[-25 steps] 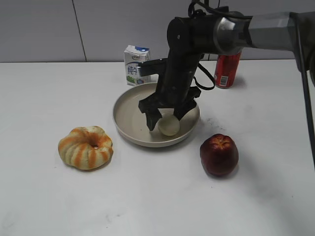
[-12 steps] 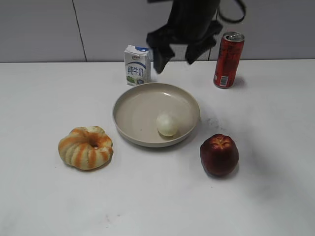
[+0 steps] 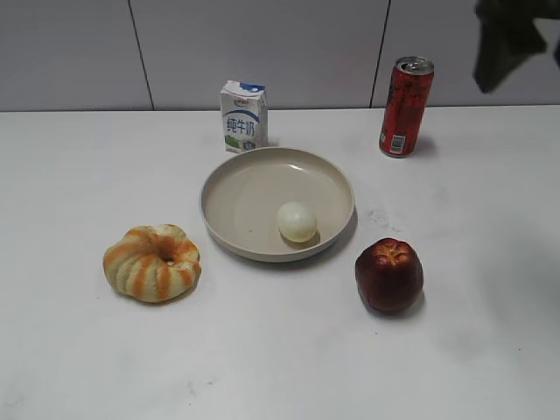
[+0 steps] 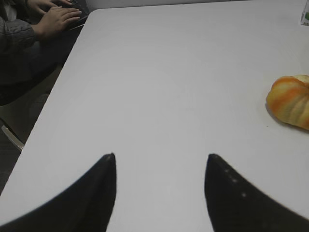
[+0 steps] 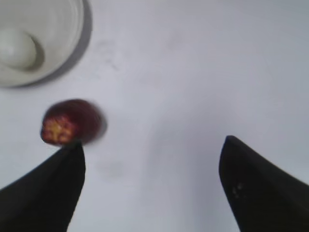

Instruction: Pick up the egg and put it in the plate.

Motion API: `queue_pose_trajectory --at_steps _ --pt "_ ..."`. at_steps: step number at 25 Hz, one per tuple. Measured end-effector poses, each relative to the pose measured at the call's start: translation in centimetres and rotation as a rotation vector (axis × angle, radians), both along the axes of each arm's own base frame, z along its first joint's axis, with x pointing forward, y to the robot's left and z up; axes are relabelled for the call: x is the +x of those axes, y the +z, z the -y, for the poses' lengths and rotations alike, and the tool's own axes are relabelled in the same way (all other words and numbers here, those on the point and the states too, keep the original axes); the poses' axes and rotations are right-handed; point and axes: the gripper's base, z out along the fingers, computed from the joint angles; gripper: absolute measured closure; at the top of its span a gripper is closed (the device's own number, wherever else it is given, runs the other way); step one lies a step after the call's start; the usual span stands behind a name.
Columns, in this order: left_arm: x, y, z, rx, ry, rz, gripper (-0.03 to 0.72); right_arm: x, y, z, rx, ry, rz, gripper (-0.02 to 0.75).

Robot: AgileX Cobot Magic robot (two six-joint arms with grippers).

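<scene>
**Egg lies in the plate, both grippers empty**

The egg [image 3: 297,221] rests inside the plate [image 3: 236,179], right of the dish's middle and toward its near rim. Nothing touches it. The plate sits flat on the white worktop [image 3: 280,350], about central in the exterior view.

Behind the plate stands a small milk carton [image 3: 243,115], upright and close to the plate's far rim. A red can [image 3: 405,106] stands upright further right, apart from the plate. A dark red apple [image 3: 389,274] sits just beside the plate's near right edge, not touching it. A ring-shaped bread [image 3: 152,262] with orange stripes lies to the plate's near left, with a clear gap between them.

The right gripper [image 5: 152,150] hangs high above the worktop with its two dark fingers spread wide and nothing between them. Its wrist view looks down on the apple [image 5: 69,121] next to its left finger and on the plate [image 5: 72,43] with the egg [image 5: 18,49] at the upper left corner. In the exterior view only a dark blurred part of this arm shows at the top right corner.

The left gripper [image 4: 161,155] also stands wide and empty, over a bare stretch of worktop [image 4: 169,87]. The bread [image 4: 291,101] shows at the right edge of its view. A person's hand [image 4: 57,20] rests on a keyboard past the worktop's far left corner.
</scene>
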Motion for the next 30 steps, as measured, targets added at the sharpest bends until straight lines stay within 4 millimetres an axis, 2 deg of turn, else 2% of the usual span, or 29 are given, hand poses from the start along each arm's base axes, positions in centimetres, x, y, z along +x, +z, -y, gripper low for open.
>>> queue_pose_trajectory --at_steps 4,8,15,20,22,30 --pt "0.0 0.0 0.0 -0.001 0.001 0.000 0.242 -5.5 -1.8 2.4 -0.046 -0.015 -0.046 0.085" --pt "0.0 0.0 0.0 0.000 0.000 0.000 0.242 -10.9 -4.8 4.3 -0.060 -0.025 -0.107 0.106" --pt "0.0 0.0 0.0 -0.001 0.000 0.000 0.242 -18.0 -7.4 6.7 -0.028 -0.033 -0.043 0.168" --pt "0.0 0.0 0.0 -0.001 0.001 0.000 0.242 -20.6 -8.3 7.4 0.066 -0.017 0.151 0.172" --pt "0.0 0.0 0.0 0.000 0.000 0.000 0.242 -21.4 -9.1 7.4 0.088 0.020 0.171 0.174" --pt "0.0 0.0 0.0 0.000 0.000 0.000 0.242 -21.9 -9.2 7.2 0.110 0.068 0.187 0.176"
